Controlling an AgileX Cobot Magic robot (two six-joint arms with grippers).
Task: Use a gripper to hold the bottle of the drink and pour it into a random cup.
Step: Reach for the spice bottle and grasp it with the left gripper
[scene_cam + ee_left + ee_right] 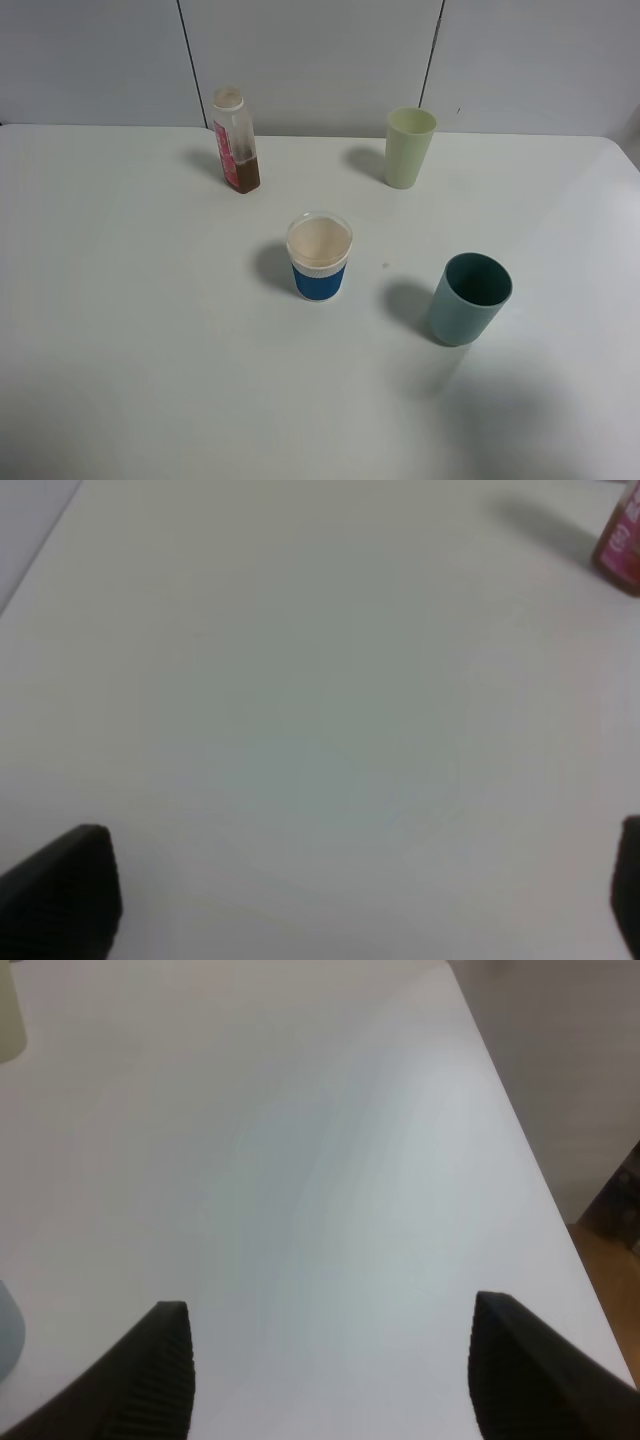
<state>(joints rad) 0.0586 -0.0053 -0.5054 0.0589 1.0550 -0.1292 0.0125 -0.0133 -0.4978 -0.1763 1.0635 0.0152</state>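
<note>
The bottle [236, 140] stands upright at the back left of the white table [120, 300], with brown drink [247, 176] in its lower part and its wide neck uncapped. The white-and-blue cup [320, 257] sits near the middle, upright. Neither arm shows in the exterior high view. In the left wrist view my left gripper [345, 900] is open over bare table, its fingers [60, 890] wide apart, and the bottle [620, 545] is only a corner far ahead. My right gripper [335, 1370] is open too, with nothing between its fingers [150, 1380].
A tall pale green cup [410, 147] stands at the back right and a teal cup [470, 298] at the front right. The right wrist view shows the table's edge [530, 1150] with floor beyond it, the green cup [8, 1020] and the teal cup [8, 1335].
</note>
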